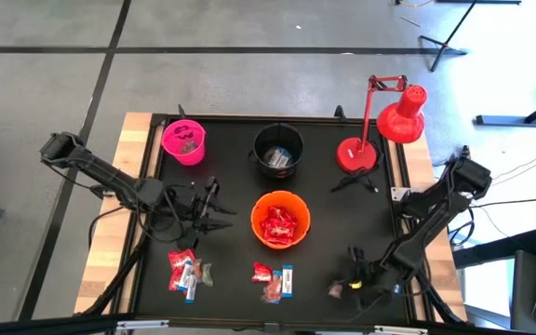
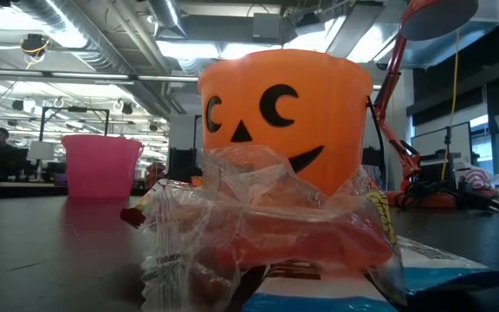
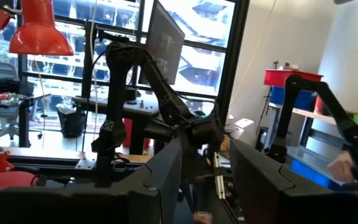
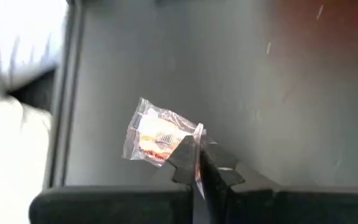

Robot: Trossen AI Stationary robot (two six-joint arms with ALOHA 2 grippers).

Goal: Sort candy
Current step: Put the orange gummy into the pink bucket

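Note:
My right gripper [image 1: 346, 277] is at the table's near right, shut on a small candy [image 4: 156, 138] in a clear wrapper with a yellow-red piece inside, also visible from above as candy [image 1: 336, 290]. My left gripper [image 1: 210, 210] hangs open above the table left of the orange bucket [image 1: 280, 220], with nothing between its fingers [image 3: 161, 177]. Two heaps of candy lie on the table near the front edge: red packets and blue-white bars [image 1: 185, 273] at the left, and more candy [image 1: 273, 279] in the middle. Red packets fill the orange bucket. My right gripper pinches the wrapper's crimped end [image 4: 197, 132] between its two fingertips [image 4: 188, 155]. The fingers slant down from the table's right side. The rest of the candy sticks out beyond the fingertips over the black table top; whether it is lifted clear, I cannot tell.
A pink bucket [image 1: 184, 141] and a black bucket [image 1: 278, 149] stand along the far edge, each with a few pieces inside. A red desk lamp [image 1: 380, 130] stands at the far right. The black mat between the middle heap and my right gripper is bare.

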